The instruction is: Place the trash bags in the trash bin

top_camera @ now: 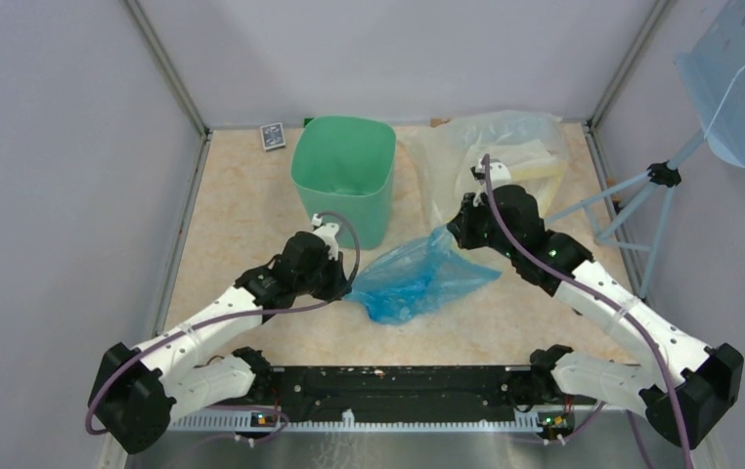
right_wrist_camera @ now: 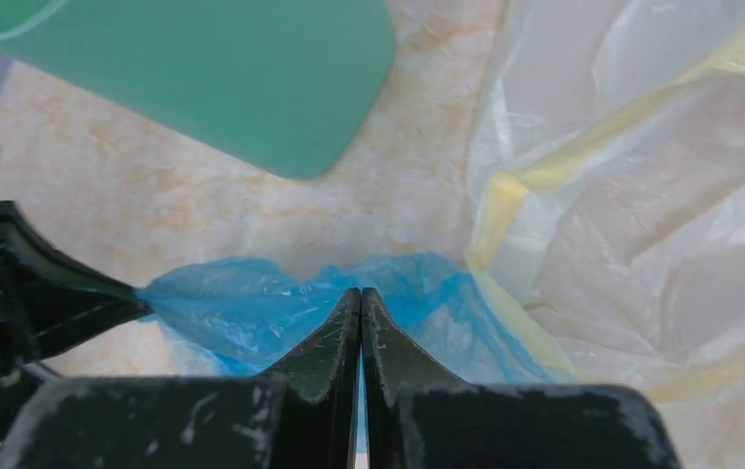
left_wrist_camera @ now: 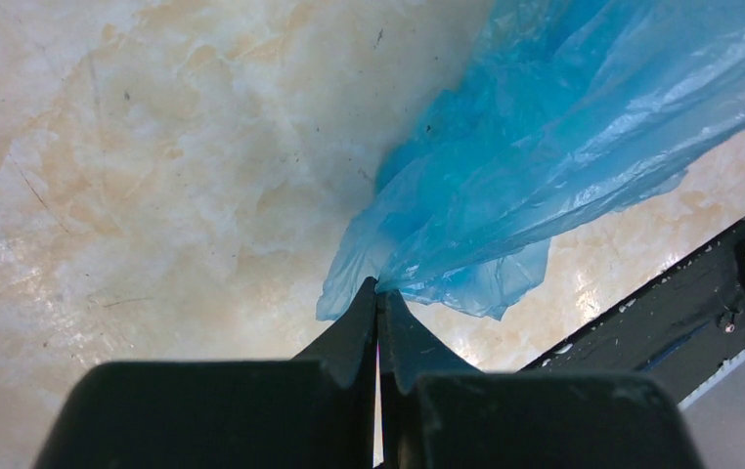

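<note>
Blue trash bag (top_camera: pixel 417 278), near the green bin (top_camera: pixel 349 210), is pinched by the left gripper (left_wrist_camera: pixel 378 291) and right gripper (right_wrist_camera: pixel 360 295).

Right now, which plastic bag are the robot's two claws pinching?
The crinkly blue bag, stretched between the left gripper and right gripper. The bigger clear bag with yellow bands lies behind, not gripped.

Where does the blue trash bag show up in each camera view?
Top external: blue trash bag at the picture's centre.
Left wrist: upper right, its corner pinched in the left tool.
Right wrist: lower centre, pinched by the right tool.
Shared landmark: beige marbled tabletop.
</note>
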